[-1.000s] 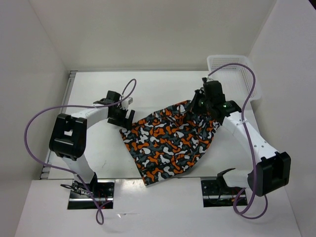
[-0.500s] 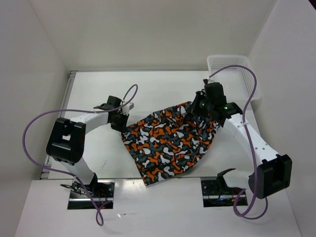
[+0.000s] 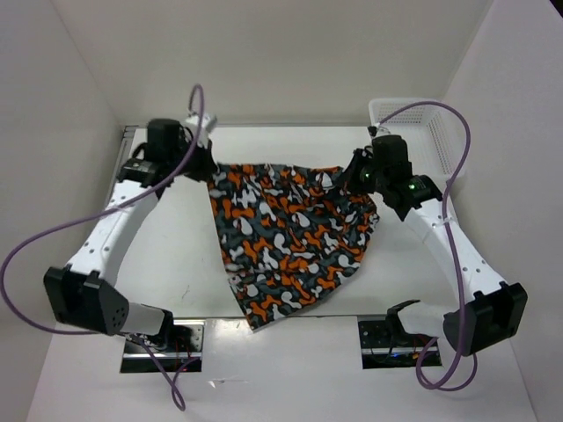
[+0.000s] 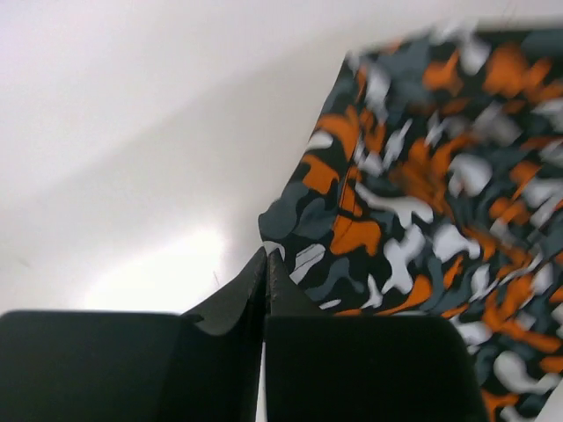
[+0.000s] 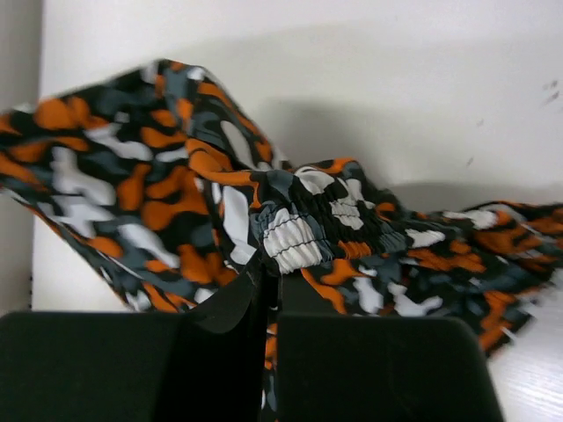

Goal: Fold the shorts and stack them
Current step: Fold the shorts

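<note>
The shorts (image 3: 290, 237), camouflage in orange, grey, black and white, hang stretched between my two grippers, and their lower part trails to the table's near edge. My left gripper (image 3: 209, 169) is at the far left, shut on the cloth's left corner. In the left wrist view its jaws (image 4: 266, 257) meet at the shorts' (image 4: 422, 193) edge. My right gripper (image 3: 354, 178) is shut on the gathered elastic waistband at the right. The right wrist view shows that gripper (image 5: 271, 264) pinching the shorts (image 5: 176, 176) at the white ribbed band.
A white mesh basket (image 3: 431, 141) stands at the far right corner, just behind the right arm. White walls close in the table on three sides. Purple cables loop off both arms. Two arm bases sit at the near edge.
My left gripper shut on the shorts' left corner, then swung up toward the far left, pulling the cloth taut. The right gripper shifted slightly back, still shut.
</note>
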Action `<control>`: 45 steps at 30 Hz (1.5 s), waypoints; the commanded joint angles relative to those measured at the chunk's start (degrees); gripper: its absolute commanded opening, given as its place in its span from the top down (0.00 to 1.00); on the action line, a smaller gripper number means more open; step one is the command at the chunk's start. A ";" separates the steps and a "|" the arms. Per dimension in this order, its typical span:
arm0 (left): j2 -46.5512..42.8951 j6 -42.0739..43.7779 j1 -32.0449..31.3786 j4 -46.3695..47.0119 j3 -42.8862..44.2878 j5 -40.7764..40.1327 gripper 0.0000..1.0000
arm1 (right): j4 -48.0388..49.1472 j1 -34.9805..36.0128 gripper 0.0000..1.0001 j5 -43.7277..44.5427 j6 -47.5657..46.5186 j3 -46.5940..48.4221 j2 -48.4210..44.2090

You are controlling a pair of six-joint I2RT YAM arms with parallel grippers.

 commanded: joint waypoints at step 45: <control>2.10 0.21 14.52 -7.13 54.49 12.80 1.00 | -6.30 0.00 1.00 0.92 -3.73 18.87 -14.98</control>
